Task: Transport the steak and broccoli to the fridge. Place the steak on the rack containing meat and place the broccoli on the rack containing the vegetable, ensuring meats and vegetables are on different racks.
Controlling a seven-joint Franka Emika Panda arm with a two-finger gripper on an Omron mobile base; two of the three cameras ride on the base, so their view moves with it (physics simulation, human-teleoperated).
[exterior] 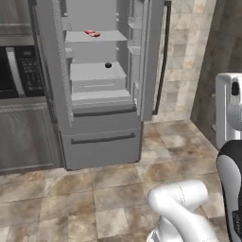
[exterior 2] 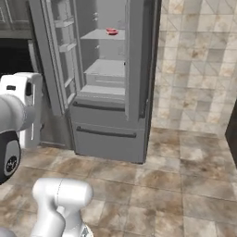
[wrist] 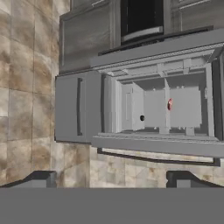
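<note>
The tall grey steel fridge point(exterior: 101, 137) was seen standing open in the upper left of the left base view, its smooth pale grey interior laid out in flat shelf panels above two matt drawer fronts with dark slot handles. On the upper flat pale-grey shelf panel point(exterior: 106, 37) a small, darker red piece of meat point(exterior: 92, 33) was seen lying towards the left; its texture was too small to be made out. One level lower, on the second shelf panel point(exterior: 92, 72), a small dark, round item point(exterior: 108, 65) was seen, too tiny for its colour or kind to be told.

In the right base view the same red piece point(exterior 2: 111, 31) was seen on the upper shelf, while much of the interior was hidden behind the edge of the open right door point(exterior 2: 136, 60). A black built-in microwave point(exterior: 19, 71) with a bar handle was cut off at the left edge of the left base view, set in grey wood-grain cabinets. The floor point(exterior: 118, 189) was made of mottled brown stone tiles, and the wall was of paler beige tiles.

In the hand view the scene was rolled onto its side, and the fingers point(wrist: 110, 178) were seen spread wide apart at the bottom of the frame, with nothing between them. Steak and broccoli could not be made out in any view.
</note>
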